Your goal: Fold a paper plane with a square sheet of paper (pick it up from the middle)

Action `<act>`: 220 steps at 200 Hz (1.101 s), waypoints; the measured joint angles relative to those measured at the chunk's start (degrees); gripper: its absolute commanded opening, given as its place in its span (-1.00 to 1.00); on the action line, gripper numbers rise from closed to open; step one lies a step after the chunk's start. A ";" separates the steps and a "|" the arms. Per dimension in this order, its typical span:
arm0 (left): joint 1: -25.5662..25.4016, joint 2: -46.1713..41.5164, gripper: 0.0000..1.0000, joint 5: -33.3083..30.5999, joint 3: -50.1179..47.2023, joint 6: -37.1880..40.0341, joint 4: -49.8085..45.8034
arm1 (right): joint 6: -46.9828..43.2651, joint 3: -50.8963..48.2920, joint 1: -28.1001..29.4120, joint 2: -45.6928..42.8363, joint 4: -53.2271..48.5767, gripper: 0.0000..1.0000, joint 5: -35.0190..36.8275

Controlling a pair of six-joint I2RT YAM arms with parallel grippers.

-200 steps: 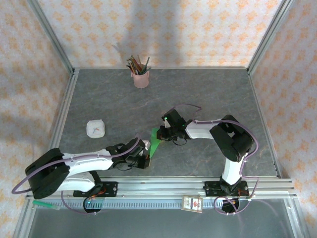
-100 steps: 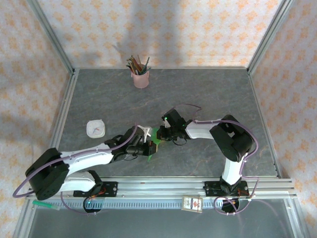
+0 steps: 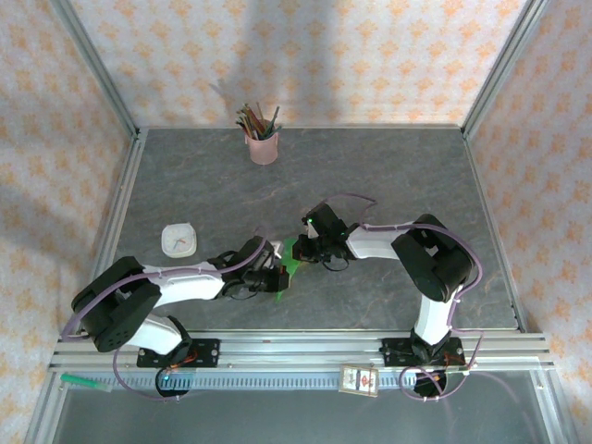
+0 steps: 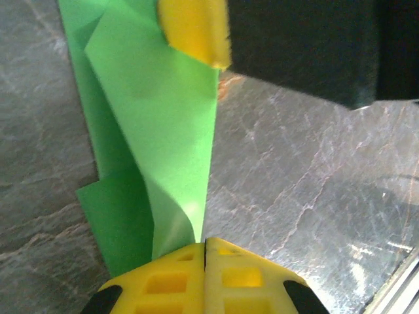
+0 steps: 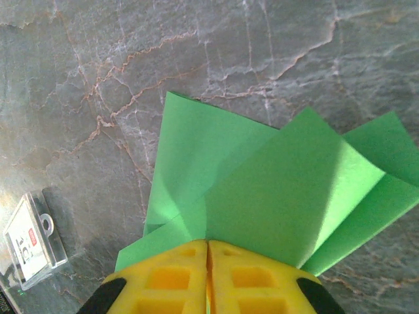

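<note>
Left hand [image 4: 205,254], right hand [image 5: 207,254] pinch 1 green sheet [image 5: 262,186].

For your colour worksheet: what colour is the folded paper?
Bright green paper; right wrist view shows it best.

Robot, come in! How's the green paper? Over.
Left gripper shut on green paper. Right gripper shut on it too. Folded, not yet a plane. Pencil cup far behind.

Paper [image 3: 289,258] between left pincer [image 3: 279,277] and right pincer [image 3: 302,248]
</note>
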 measured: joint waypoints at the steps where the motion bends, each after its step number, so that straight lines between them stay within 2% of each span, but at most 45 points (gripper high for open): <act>1: 0.00 0.00 -0.98 0.00 -0.07 0.00 0.02 | 0.00 0.00 0.00 0.02 0.00 -0.81 0.00; 165: 0.39 -0.02 -1.00 0.59 -5.84 -0.22 8.63 | 0.00 2.01 -0.17 -0.11 -2.05 -0.65 -2.10; 220: 0.48 -0.07 -1.00 0.61 -6.10 -0.20 9.09 | 0.83 0.00 -0.59 -5.66 -4.37 -0.66 -1.86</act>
